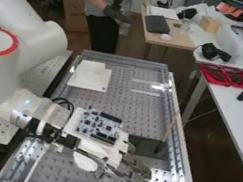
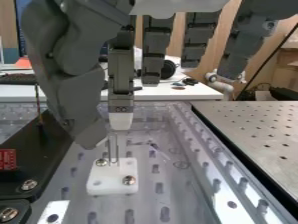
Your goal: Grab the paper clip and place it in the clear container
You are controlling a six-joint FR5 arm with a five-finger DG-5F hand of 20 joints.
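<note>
paper clip (image 2: 117,148) upright in white block (image 2: 113,181), nearly closed hand (image 2: 73,90) at its top

hand: nearly closed between thumb and index finger, other fingers (image 2: 156,45) mostly straight, circuit board (image 1: 102,126) on its back. thumb (image 2: 88,112) just beside the clip, pale fingertip (image 2: 121,120) right at its upper end; can't tell if either touches. no grip visible.

clip: looks like two thin bare wires standing up from the block. should be very light, springy but fairly stiff, not fragile, though the legs could bend if pushed sideways. smooth metal, so probably slips or twists between hard tips. best hold: light pinch across the upper part, thumb against the pale tip, then straight up so the legs don't bind. squeezing low risks knocking the block.

block: small, smooth, screw heads on top, beside a dark fixture (image 2: 50,152).

surface: shiny, slotted bench top (image 2: 159,200), glare spots, wire hard to pick out. a dropped clip could catch in a slot. perforated grey table (image 2: 256,130) alongside.

room: white stacked blocks (image 1: 91,76) farther up the bench, red trays (image 1: 226,76) on a white table (image 1: 234,106), wooden desk (image 1: 181,40) behind.
</note>
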